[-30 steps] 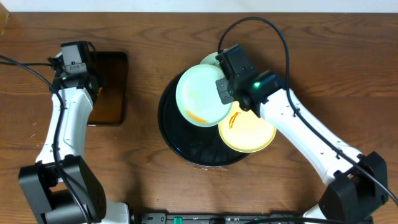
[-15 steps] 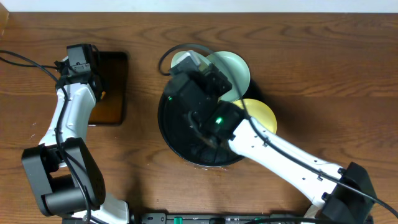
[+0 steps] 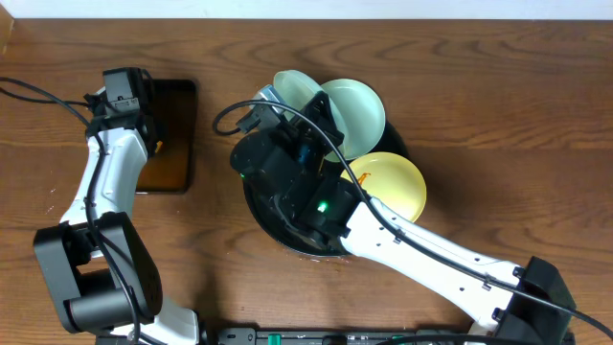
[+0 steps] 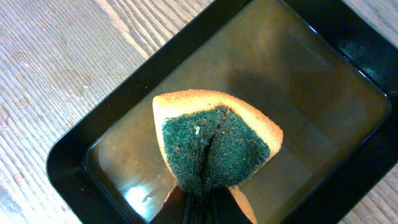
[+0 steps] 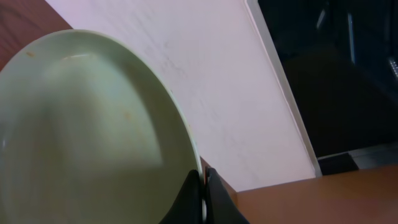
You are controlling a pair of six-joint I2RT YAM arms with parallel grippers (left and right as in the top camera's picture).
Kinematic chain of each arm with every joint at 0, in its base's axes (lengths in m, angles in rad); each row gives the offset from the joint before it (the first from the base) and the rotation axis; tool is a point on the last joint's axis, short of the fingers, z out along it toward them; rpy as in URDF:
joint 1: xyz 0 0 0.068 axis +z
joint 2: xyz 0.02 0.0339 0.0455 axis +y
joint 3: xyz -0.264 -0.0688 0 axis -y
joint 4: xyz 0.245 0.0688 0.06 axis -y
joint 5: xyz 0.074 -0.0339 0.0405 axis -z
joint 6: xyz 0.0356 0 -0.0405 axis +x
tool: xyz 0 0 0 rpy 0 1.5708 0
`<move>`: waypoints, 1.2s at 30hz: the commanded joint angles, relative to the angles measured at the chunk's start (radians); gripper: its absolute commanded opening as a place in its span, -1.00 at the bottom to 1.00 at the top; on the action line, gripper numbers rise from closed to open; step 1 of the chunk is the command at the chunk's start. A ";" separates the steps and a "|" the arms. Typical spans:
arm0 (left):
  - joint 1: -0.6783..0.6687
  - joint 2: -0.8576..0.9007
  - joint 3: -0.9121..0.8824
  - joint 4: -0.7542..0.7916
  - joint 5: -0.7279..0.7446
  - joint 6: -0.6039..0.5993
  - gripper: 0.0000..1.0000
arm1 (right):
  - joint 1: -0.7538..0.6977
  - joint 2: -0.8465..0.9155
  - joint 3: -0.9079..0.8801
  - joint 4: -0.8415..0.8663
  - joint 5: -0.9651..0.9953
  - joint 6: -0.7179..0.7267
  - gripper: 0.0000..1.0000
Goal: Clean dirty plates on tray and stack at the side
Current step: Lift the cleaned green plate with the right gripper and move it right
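My right gripper [image 5: 203, 186] is shut on the rim of a pale mint-green plate [image 5: 93, 124]. It holds that plate [image 3: 293, 89] tipped up on edge above the back of the round black tray [image 3: 271, 226]. A second mint plate [image 3: 356, 115] lies at the tray's back right. A yellow plate [image 3: 393, 184] with an orange smear lies at its right. My left gripper [image 4: 202, 208] is shut on a sponge [image 4: 214, 140], green scouring side up, over the brown liquid of the rectangular black tray [image 4: 81, 168].
The rectangular tray [image 3: 177, 115] sits on the wooden table at the left, under my left arm. My right arm crosses over most of the round tray. A black cable [image 3: 239, 110] loops beside the raised plate.
My right arm has swung left across the round tray, lifting the mint plate and tipping it up on edge. The left arm has barely shifted, still holding the sponge.
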 commanded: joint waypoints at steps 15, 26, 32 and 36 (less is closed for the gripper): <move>0.003 0.025 -0.025 0.005 -0.013 0.006 -0.85 | -0.183 -0.028 0.014 -0.364 -0.757 0.858 -0.98; 0.003 0.025 -0.025 0.002 -0.013 0.006 -0.85 | -0.883 -0.023 0.014 -0.489 -1.528 0.948 -0.98; 0.003 0.025 -0.025 0.001 -0.013 0.006 -0.85 | -1.154 -0.013 -0.024 -0.510 -1.448 0.911 -0.97; 0.003 0.025 -0.025 0.000 -0.013 0.006 -0.85 | -1.237 -0.012 -0.093 -0.438 -1.285 0.912 -0.97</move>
